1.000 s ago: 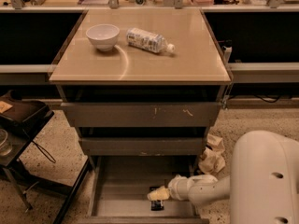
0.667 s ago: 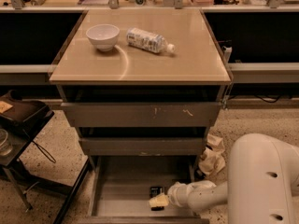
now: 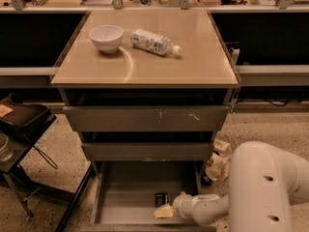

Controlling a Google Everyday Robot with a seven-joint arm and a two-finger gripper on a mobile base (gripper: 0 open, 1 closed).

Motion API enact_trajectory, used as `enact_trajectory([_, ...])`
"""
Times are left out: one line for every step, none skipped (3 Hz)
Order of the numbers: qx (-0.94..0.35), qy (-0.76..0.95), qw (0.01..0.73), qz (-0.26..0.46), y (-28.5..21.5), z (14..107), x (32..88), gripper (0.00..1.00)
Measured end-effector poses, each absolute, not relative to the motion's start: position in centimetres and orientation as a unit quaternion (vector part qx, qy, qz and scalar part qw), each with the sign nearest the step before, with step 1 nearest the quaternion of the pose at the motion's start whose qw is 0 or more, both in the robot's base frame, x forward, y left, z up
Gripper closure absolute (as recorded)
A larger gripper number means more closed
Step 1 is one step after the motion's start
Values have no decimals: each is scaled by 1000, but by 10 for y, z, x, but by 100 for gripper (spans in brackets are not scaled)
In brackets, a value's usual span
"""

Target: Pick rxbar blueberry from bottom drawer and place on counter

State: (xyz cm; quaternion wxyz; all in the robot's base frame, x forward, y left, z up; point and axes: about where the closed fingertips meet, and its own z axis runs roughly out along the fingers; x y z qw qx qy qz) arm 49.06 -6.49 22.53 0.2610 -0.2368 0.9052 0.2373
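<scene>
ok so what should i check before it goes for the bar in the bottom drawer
1. Bottom drawer pulled out far enough to reach in: ok.
2. rxbar blueberry in plain view, lying flat on the drawer floor, right of middle: ok.
3. Gripper down inside the drawer, right at the bar's near end: ok.
4. Gripper actually has hold of the bar: cannot tell.
5. Room on the counter in front of the bowl and the lying bottle: ok.
</scene>
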Motion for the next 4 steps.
enact_trajectory([-234, 906, 270, 226, -47, 165, 482, 0])
enact_trajectory([-214, 913, 267, 220, -45, 151, 475, 0])
enact_trajectory([-214, 914, 267, 220, -45, 152, 476, 0])
enact_trajectory([-241, 915, 249, 207, -31, 165, 501, 0])
